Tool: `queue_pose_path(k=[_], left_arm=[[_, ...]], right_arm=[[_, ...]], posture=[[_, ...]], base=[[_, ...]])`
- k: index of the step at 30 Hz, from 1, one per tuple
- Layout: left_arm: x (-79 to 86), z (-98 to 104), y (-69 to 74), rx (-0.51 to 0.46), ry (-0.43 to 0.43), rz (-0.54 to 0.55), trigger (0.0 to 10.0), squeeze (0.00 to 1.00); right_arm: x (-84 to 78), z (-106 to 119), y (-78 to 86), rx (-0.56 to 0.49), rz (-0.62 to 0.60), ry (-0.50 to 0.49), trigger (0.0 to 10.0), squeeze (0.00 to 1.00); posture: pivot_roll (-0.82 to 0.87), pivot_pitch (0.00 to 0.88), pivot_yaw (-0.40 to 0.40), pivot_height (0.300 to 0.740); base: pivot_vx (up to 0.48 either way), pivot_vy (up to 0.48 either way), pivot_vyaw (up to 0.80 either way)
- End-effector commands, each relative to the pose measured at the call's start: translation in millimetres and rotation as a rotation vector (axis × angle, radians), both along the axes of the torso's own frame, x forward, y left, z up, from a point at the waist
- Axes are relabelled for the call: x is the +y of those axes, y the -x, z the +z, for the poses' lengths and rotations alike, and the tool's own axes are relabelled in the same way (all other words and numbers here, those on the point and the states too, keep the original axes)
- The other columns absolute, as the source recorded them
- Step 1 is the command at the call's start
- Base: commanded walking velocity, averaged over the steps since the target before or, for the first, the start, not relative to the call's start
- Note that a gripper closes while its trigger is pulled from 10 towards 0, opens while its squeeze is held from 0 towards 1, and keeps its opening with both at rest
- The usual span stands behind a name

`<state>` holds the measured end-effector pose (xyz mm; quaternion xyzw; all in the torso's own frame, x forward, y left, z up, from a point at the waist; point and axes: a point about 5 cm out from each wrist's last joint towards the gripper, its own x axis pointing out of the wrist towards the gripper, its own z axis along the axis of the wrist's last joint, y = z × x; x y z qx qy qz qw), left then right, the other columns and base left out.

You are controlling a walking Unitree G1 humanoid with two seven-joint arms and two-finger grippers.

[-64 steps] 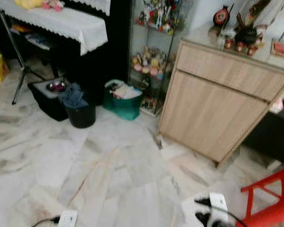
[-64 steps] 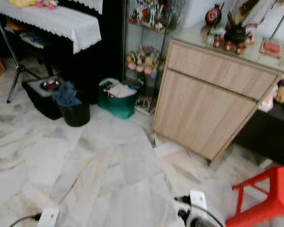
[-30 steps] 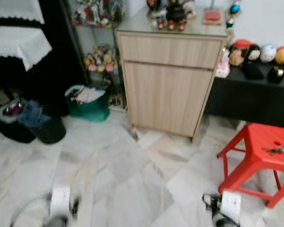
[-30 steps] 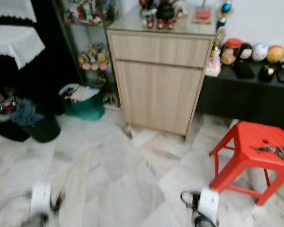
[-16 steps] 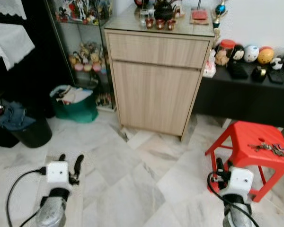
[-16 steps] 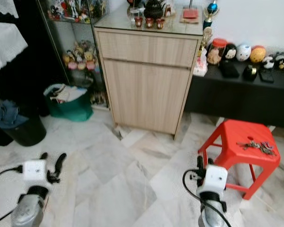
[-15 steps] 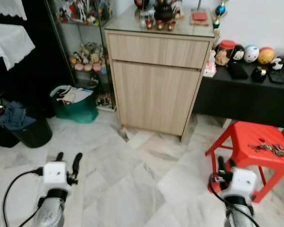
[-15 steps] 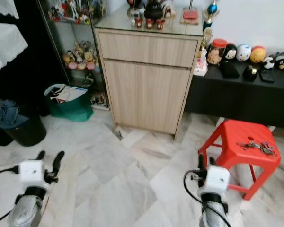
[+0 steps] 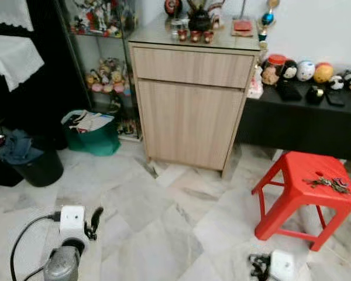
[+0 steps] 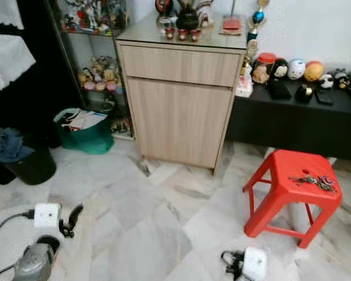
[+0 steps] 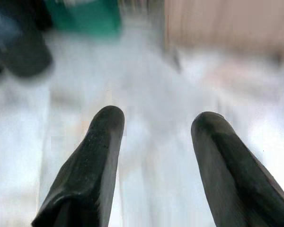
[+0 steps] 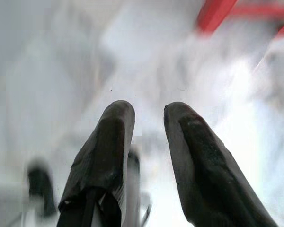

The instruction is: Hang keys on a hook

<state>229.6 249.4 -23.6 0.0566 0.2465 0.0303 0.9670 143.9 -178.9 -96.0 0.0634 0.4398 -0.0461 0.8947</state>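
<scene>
Floor (image 9: 164, 228): pale grey-white marble tiles w/ darker veins, glossy. Wall (image 9: 316, 26) at back plain white. Light-wood cabinet (image 9: 190, 111) w/ drawer over door stands against it, glass-like top crowded w/ small ornaments. Beside it, on robot's right, a low black bench (image 9: 304, 126) carrying round painted figures & dark items. Red plastic stool (image 9: 304, 190) in front of the bench. Left of cabinet: glass display shelf (image 9: 102, 58) w/ figurines, green tub (image 9: 93, 134) at its foot, black bin (image 9: 38, 167) w/ cloth nearby. Far left, white lace-edged cloth (image 9: 14, 55) over furniture in deep shade.
</scene>
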Motion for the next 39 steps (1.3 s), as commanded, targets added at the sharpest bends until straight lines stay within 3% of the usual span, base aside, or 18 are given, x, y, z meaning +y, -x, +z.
queue_pose_path(k=[1, 2, 4, 5, 9, 10, 16, 23, 28, 33, 39], left_arm=[[-1.8, -11.5, 9.4, 0.094, -0.012, -0.014, 10.0, 0.00], [-4.0, -24.7, 23.1, 0.192, -0.015, -0.013, 10.0, 0.00], [-4.3, -29.4, 28.1, 0.226, -0.012, -0.007, 10.0, 0.00], [-6.8, -37.8, 38.3, 0.279, -0.017, 0.003, 10.0, 0.00], [-17.0, -47.1, 48.2, 0.304, 0.018, 0.055, 10.0, 0.00], [-27.3, -52.1, 52.9, 0.318, 0.043, 0.049, 10.0, 0.00], [-45.1, -62.4, 67.8, 0.367, 0.060, 0.002, 10.0, 0.00], [-32.5, -64.9, 77.3, 0.409, 0.032, 0.016, 10.0, 0.00], [-18.3, -62.1, 75.0, 0.416, 0.025, 0.103, 10.0, 0.00], [-18.8, -61.2, 71.2, 0.423, 0.034, 0.087, 10.0, 0.00], [-17.5, -62.2, 73.3, 0.437, 0.052, 0.111, 10.0, 0.00]], right_arm=[[1.9, -1.0, 0.4, 0.024, 0.041, 0.001, 10.0, 0.00], [5.7, -1.3, 0.2, 0.024, 0.014, -0.049, 10.0, 0.00], [6.5, -1.5, -0.8, 0.022, -0.007, -0.067, 10.0, 0.00], [4.3, -1.5, -2.8, 0.021, -0.072, -0.086, 10.0, 0.00], [-12.6, -0.2, -3.2, 0.023, -0.122, -0.077, 10.0, 0.00], [-27.5, -0.8, 2.9, 0.053, -0.138, -0.052, 10.0, 0.00], [-55.2, 0.8, 13.9, 0.075, -0.202, -0.022, 10.0, 0.00], [-54.3, -3.2, 24.5, 0.109, -0.242, -0.026, 10.0, 0.00], [-46.6, -6.8, 31.4, 0.131, -0.199, -0.033, 10.0, 0.00], [-47.6, -7.7, 34.8, 0.128, -0.264, -0.049, 10.0, 0.00], [-45.5, -8.0, 33.1, 0.143, -0.240, -0.058, 10.0, 0.00]], posture=[[0.04, 0.000, -0.024, 0.740], [0.01, 0.000, -0.021, 0.740], [0.01, 0.000, -0.021, 0.740], [-0.01, 0.000, -0.015, 0.740], [0.03, 0.000, -0.033, 0.740], [0.06, 0.000, -0.061, 0.740], [0.07, 0.000, -0.078, 0.740], [0.04, 0.000, -0.072, 0.740], [0.01, 0.000, -0.050, 0.740], [0.00, 0.000, -0.023, 0.740], [0.02, 0.000, -0.034, 0.740]], base=[[0.000, 0.000, 0.00], [0.000, 0.000, 0.00], [0.000, 0.000, 0.00], [0.000, 0.000, 0.00], [0.000, -0.336, 0.00], [0.000, -0.386, 0.00], [0.000, -0.387, 0.00], [0.000, -0.412, 0.00], [0.000, -0.300, 0.00], [0.000, 0.000, 0.00], [0.000, 0.000, 0.00]])
